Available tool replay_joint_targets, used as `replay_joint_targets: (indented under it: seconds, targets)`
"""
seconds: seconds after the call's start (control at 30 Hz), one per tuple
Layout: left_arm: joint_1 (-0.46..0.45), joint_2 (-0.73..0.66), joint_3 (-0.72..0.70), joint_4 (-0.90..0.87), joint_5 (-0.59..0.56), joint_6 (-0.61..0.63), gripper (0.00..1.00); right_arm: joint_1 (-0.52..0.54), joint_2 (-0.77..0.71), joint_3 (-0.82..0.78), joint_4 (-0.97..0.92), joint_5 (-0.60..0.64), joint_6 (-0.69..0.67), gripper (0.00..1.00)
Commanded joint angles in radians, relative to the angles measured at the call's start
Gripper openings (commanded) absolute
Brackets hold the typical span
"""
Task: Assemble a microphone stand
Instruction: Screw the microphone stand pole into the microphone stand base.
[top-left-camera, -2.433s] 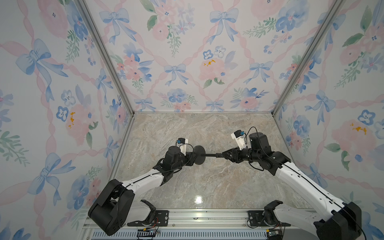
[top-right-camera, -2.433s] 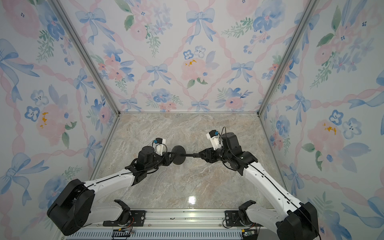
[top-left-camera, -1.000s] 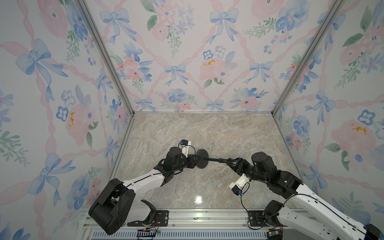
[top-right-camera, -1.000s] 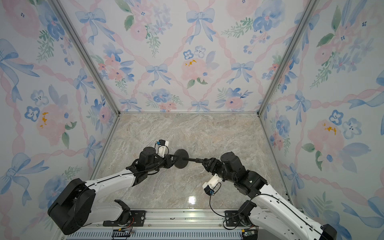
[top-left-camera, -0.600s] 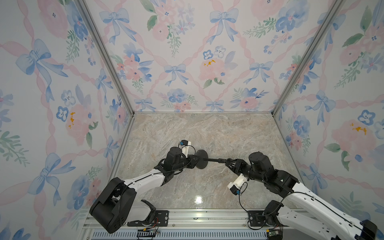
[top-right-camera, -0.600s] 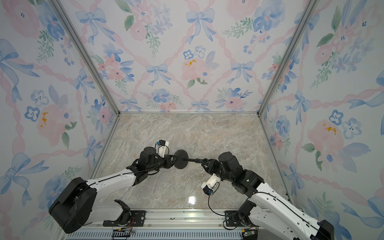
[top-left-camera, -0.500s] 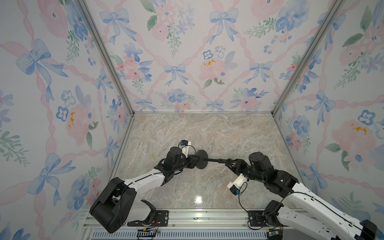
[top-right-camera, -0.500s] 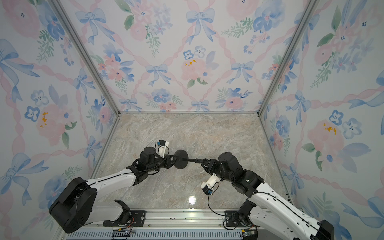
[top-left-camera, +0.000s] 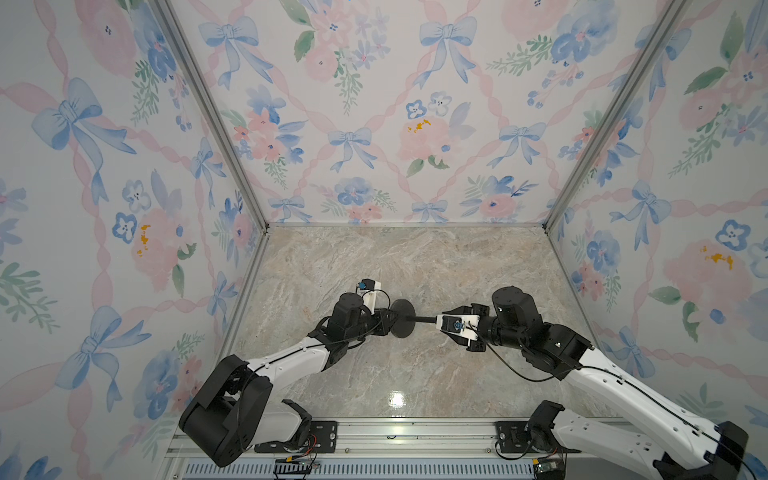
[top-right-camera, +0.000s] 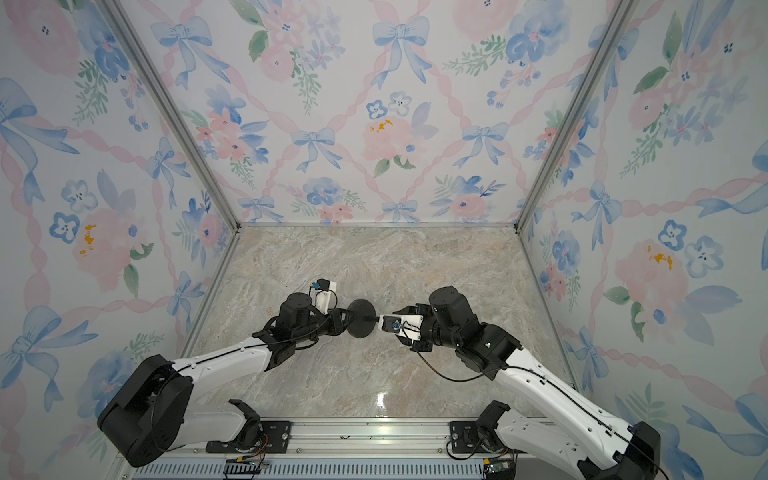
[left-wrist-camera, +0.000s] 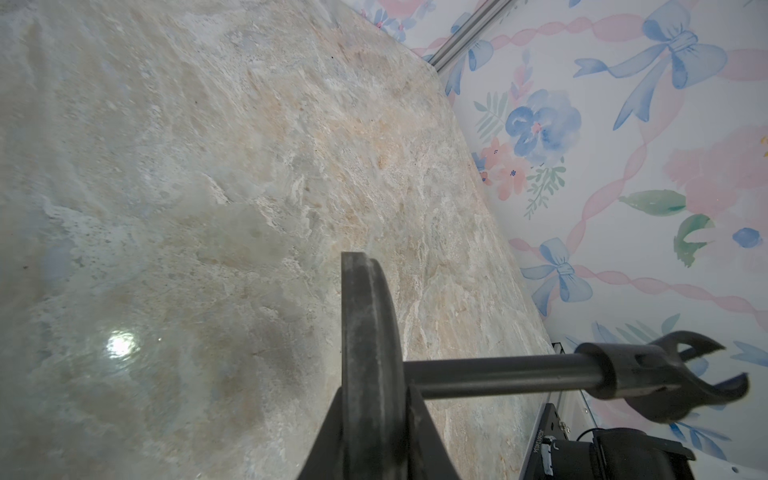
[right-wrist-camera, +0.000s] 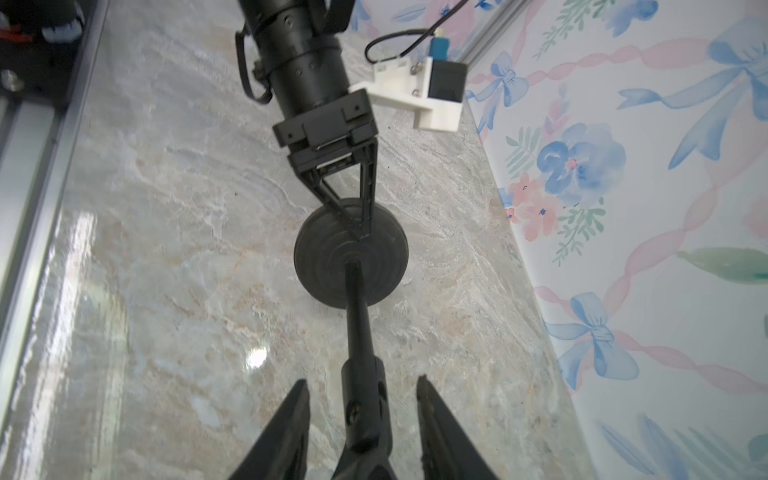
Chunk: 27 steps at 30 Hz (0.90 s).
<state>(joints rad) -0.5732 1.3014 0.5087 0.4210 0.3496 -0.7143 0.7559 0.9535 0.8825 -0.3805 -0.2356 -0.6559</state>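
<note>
The microphone stand's (top-left-camera: 402, 318) disc base (left-wrist-camera: 368, 324) is clamped edge-on between the left gripper's (left-wrist-camera: 372, 415) fingers (left-wrist-camera: 326, 440). The clip head (right-wrist-camera: 365, 411) of its rod (right-wrist-camera: 356, 307) is flanked, with gaps on both sides, by the right gripper's (right-wrist-camera: 362, 380) parted fingers (right-wrist-camera: 286, 428).

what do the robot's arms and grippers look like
Both arms have white link shells, left arm and right arm, with bulky black joint housings. The left gripper has black triangular lattice fingers; the right gripper has black tapered ones. Each wrist carries a white camera bracket with a blue plug and thin black looping cable.
</note>
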Motion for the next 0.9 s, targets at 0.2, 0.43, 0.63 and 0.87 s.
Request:
replay_joint_targets:
  seconds: [0.2, 0.43, 0.63, 0.87]
  targets:
    - [-0.004, -0.028, 0.030, 0.072, 0.022, 0.008, 0.00, 0.010, -0.031, 0.044, -0.001, -0.189, 0.231, 0.59]
    - [-0.004, -0.010, 0.040, 0.072, 0.052, -0.011, 0.00, -0.049, -0.066, 0.144, -0.159, -0.054, 0.258, 1.00]
    - [-0.001, -0.007, 0.057, 0.073, 0.064, -0.035, 0.00, -0.232, 0.182, 0.442, -0.603, -0.098, 0.685, 0.91]
    - [0.001, 0.026, 0.087, 0.073, 0.123, -0.079, 0.00, -0.227, 0.198, 0.407, -0.724, -0.081, 0.693, 0.90]
